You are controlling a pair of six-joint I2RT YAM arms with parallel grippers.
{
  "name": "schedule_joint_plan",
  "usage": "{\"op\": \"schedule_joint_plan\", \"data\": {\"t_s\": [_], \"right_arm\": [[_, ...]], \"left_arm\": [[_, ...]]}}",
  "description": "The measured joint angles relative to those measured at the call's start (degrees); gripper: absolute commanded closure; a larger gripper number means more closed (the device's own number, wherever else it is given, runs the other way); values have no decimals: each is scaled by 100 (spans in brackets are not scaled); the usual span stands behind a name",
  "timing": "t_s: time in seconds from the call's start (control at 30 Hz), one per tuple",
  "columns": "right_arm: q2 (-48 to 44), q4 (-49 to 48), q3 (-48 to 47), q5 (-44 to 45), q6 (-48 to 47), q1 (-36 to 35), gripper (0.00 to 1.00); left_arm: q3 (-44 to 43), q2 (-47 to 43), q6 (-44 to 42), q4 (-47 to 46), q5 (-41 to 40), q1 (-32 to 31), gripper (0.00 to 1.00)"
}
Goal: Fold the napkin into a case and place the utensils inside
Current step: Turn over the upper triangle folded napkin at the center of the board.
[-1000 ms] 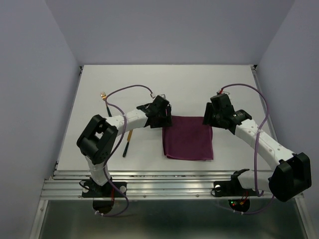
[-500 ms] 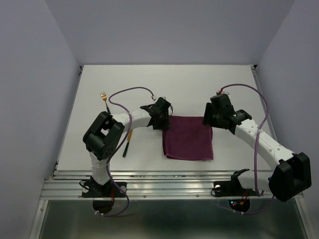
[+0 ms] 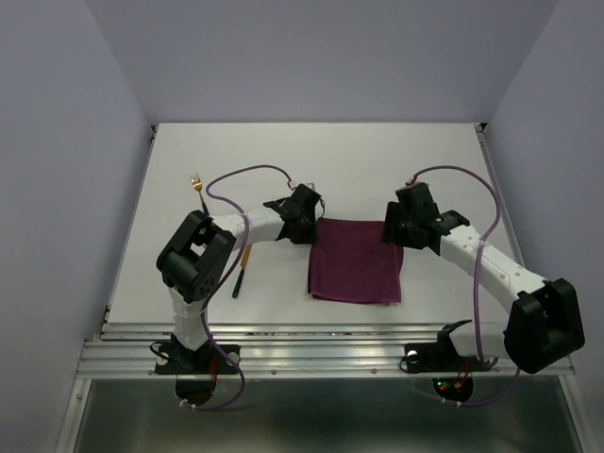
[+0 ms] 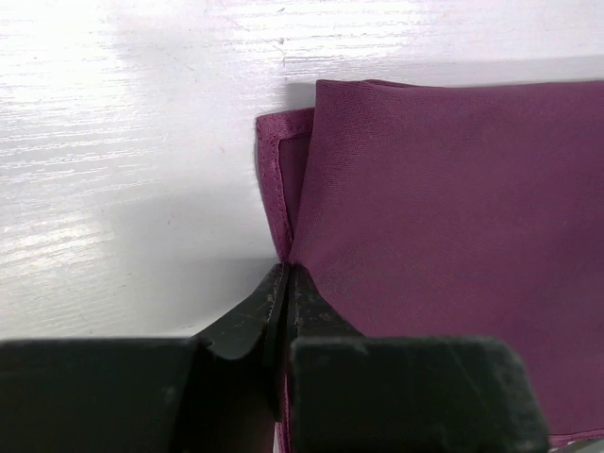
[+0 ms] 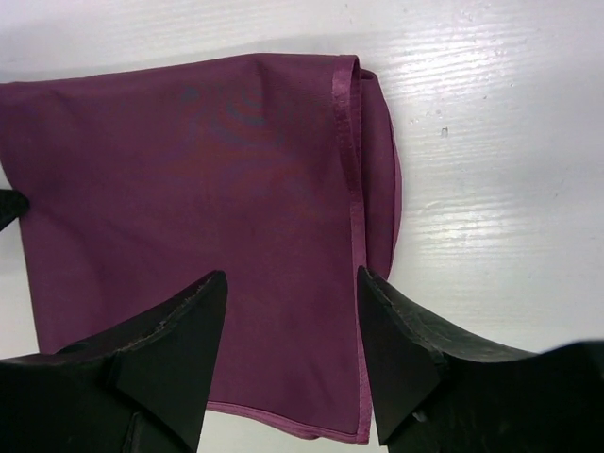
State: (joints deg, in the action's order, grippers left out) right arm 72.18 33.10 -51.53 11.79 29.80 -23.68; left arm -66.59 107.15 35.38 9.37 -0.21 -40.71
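Note:
The plum-purple napkin [image 3: 357,264] lies folded into a rough square in the middle of the table. My left gripper [image 3: 307,231] is at its far left corner. In the left wrist view that gripper [image 4: 286,274] is shut on the napkin [image 4: 444,236], with the cloth's edge pinched between the black fingers. My right gripper [image 3: 392,232] hovers over the far right corner. In the right wrist view it [image 5: 293,274] stands open above the napkin [image 5: 189,170], nothing between its fingers. On either side of the left forearm lie the utensils: a fork [image 3: 196,179] with a gold head and a black-handled knife [image 3: 240,274].
The white table [image 3: 321,156] ends at side rails and a metal rail along the near edge. Purple cables [image 3: 247,172] loop over both arms. Grey walls close in the left, right and back.
The left gripper has closed on the napkin's far left corner. The right arm has shifted slightly inward, toward the napkin's far right corner, jaws unchanged.

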Motion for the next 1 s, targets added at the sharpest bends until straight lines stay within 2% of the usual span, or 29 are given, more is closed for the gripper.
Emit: {"op": "schedule_joint_plan", "data": {"t_s": [0.1, 0.3, 0.37, 0.5, 0.6, 0.7, 0.8, 0.87, 0.97, 1.0], "right_arm": [[214, -122, 90, -243, -68, 212, 36], [688, -511, 79, -643, -275, 879, 39], [927, -627, 55, -741, -321, 957, 40], [1154, -732, 52, -927, -339, 988, 41], [1174, -789, 52, -984, -339, 986, 40], [1174, -824, 68, -988, -323, 988, 40], [1174, -826, 101, -981, -299, 1019, 41], [1174, -828, 125, -925, -293, 1023, 41], [1161, -824, 210, -859, -280, 1023, 41], [1154, -828, 247, -852, -278, 1023, 41]], "left_arm": [[111, -55, -46, -129, 122, 35, 73], [214, -127, -109, -203, 254, 70, 57], [214, -129, -116, -236, 306, 70, 57], [262, -164, -149, -267, 358, 72, 64], [293, -166, -160, -293, 426, 103, 57], [293, -166, -179, -326, 487, 109, 56], [293, -166, -195, -339, 535, 109, 62], [293, -157, -199, -337, 564, 111, 71], [293, -120, -205, -334, 599, 111, 85], [293, -103, -205, -352, 621, 111, 97]]}}
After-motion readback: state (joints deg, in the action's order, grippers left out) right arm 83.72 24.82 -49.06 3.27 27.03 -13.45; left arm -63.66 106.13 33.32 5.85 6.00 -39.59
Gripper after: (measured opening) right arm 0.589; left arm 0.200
